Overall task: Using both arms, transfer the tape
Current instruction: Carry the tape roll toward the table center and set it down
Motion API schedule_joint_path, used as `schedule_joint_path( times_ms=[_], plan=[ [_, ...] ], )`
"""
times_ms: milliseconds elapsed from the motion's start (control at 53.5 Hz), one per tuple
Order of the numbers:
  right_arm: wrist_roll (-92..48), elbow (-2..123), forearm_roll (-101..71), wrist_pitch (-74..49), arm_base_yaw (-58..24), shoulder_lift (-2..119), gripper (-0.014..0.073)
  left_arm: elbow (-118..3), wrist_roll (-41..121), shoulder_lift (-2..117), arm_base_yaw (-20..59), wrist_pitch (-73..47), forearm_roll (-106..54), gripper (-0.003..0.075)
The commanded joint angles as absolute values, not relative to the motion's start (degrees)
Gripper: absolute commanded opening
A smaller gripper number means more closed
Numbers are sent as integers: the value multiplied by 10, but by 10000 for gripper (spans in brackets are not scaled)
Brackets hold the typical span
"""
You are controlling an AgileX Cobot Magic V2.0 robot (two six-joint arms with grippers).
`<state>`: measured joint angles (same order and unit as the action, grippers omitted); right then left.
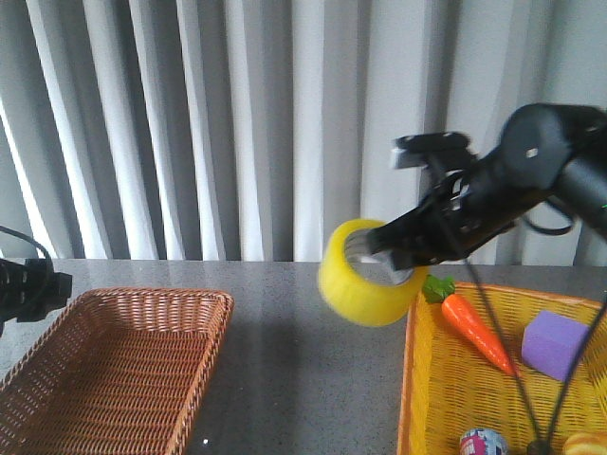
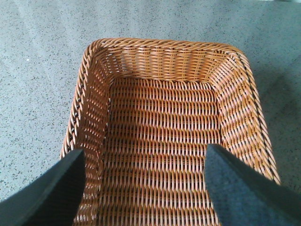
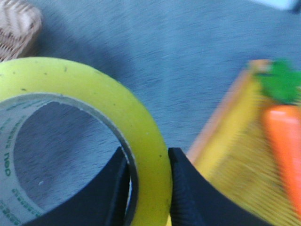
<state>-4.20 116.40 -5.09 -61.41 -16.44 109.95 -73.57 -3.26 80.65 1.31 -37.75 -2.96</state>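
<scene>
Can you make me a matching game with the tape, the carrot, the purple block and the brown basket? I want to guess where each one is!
Things:
1. tape
2. carrot
3. purple block
4. brown basket

Places:
A. empty, on the left of the table
B. held in the air by the right pincer
C. in the yellow basket, near its left edge
D. in the yellow basket, to the right of the carrot

Pairs: 1-B, 2-C, 3-D, 4-A
</scene>
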Motion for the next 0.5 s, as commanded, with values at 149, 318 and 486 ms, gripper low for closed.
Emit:
schedule_joint_path(
  times_ms=[149,318,486],
  plan=[
    [0,1186,28,-593,-243,1154,62,-757,-33,790,13,-351,-31,520],
    [0,1186,16,-613,-248,1195,66,-757,-33,790,13,-351,-31,520],
    [0,1186,17,-615,-248,1218,80,-757,-33,790,13,-350,-31,520]
  ],
)
